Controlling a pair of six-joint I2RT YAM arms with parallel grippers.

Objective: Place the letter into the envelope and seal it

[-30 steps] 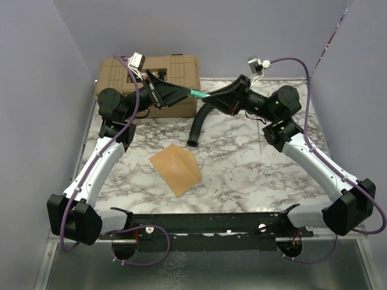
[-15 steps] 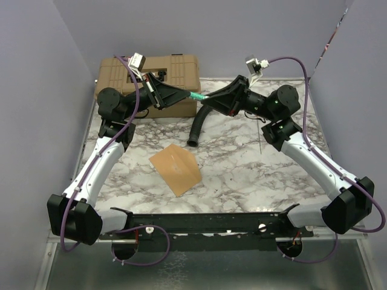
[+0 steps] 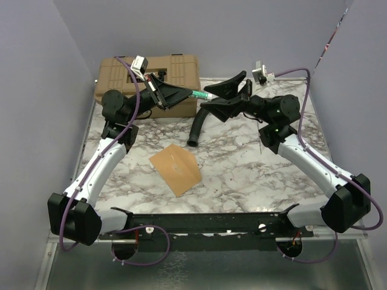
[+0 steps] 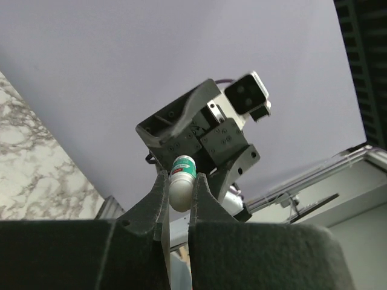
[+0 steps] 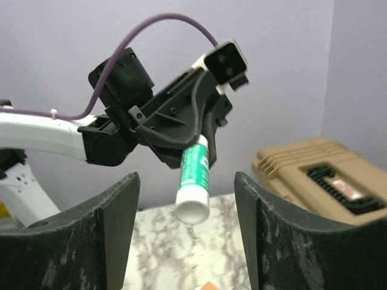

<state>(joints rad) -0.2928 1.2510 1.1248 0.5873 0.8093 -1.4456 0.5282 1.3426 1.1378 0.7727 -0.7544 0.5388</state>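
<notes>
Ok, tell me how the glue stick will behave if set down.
The glue stick is a smooth round tube, so it would probably roll if laid flat. It looks rigid and likely light: the left end effector pinches it without visible bending.

Marble table [image 3: 242, 175] carries the envelope [image 3: 175, 168], a black hose [image 3: 198, 127], a tan toolbox [image 3: 181, 69].

Soft, even light fell from above on the counter [image 3: 242, 175], bright without glare, leaving only faint shadows on the marble. The overhead picture was sharp, and its side walls [image 3: 36, 90] leaned outward at the edges. Against the pale backdrop, the left hand [image 4: 179, 178] showed nearly black. The right hand [image 5: 186, 176] looked slightly soft up close, while the green tube [image 5: 195, 172] was crisp.
</notes>
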